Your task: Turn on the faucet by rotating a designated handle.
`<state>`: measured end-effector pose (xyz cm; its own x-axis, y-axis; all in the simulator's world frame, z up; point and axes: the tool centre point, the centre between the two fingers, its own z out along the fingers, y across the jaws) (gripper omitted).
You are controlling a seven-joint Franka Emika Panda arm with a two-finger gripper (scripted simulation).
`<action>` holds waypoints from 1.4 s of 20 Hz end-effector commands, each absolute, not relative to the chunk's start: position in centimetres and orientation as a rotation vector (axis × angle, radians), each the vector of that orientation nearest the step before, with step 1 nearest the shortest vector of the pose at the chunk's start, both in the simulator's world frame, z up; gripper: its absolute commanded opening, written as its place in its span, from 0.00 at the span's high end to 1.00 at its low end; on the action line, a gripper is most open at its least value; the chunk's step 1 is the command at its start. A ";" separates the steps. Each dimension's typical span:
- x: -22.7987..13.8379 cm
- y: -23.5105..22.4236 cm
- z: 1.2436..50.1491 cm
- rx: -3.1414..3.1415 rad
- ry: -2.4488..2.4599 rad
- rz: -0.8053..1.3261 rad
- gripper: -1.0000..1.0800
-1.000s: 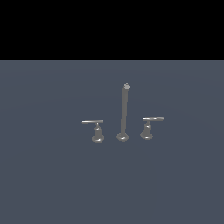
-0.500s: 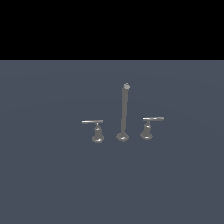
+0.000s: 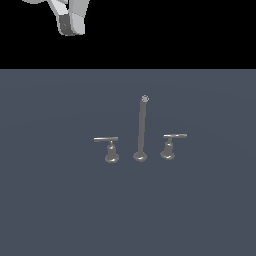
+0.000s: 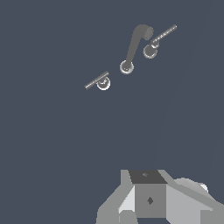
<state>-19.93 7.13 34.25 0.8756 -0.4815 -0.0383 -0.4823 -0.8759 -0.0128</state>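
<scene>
The faucet [image 3: 141,131] is a small grey-metal set on the dark floor: a tall thin spout rod with a short lever on each side. The handle [image 3: 109,146] stands on the exterior view's left of the spout, its flat bar level. In the wrist view the faucet [image 4: 131,50] sits far off, and the handle [image 4: 99,81] is the lever closer to the picture's middle. My gripper [image 3: 71,24] hangs high above and far away, on the exterior view's left. Only its grey body [image 4: 146,197] shows in the wrist view, and its fingers are not clear.
The twin handle [image 3: 170,145] stands on the exterior view's right of the spout, its bar overhanging rightward. A flat dark grey floor [image 3: 60,210] spreads around the faucet on all sides.
Part of the arm and gripper has come into the exterior view at the top left, where nothing showed before. The faucet and both handles have not moved.
</scene>
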 end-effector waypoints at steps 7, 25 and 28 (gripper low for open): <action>-16.9 9.1 29.3 -2.933 1.063 0.044 1.00; -10.3 10.9 20.2 -2.703 1.562 0.029 1.00; -9.3 10.9 18.8 -2.663 1.632 0.026 1.00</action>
